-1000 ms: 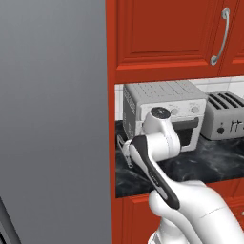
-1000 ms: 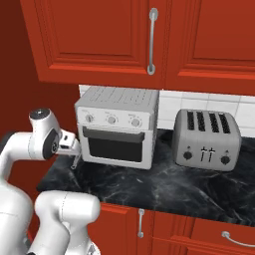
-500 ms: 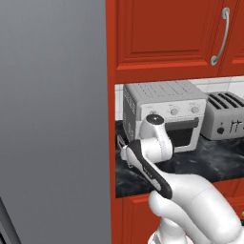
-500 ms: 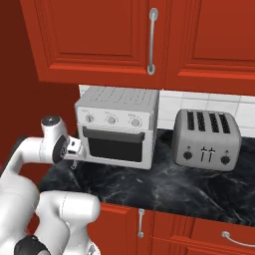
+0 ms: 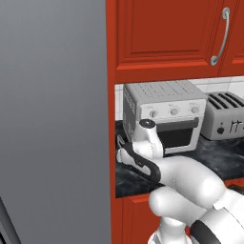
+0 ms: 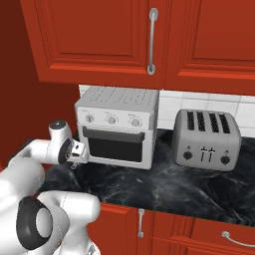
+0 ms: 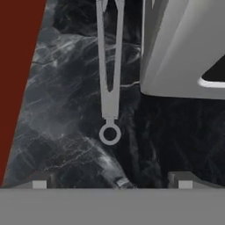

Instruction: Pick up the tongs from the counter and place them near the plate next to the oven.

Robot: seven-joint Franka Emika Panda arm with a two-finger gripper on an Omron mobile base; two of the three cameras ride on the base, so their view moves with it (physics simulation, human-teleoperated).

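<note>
Tongs (image 7: 109, 83) run past top edge beside toaster oven (image 7: 184, 48).

In the hand view the tongs (image 7: 109, 83) run off the top edge, so their open tips are cut away, and the toaster oven (image 7: 184, 48) beside them is cropped at the top and right edges. In the left base view the arm hides the counter's (image 5: 224, 159) front edge, and the toaster (image 5: 228, 123) is cut by the right edge.
</note>
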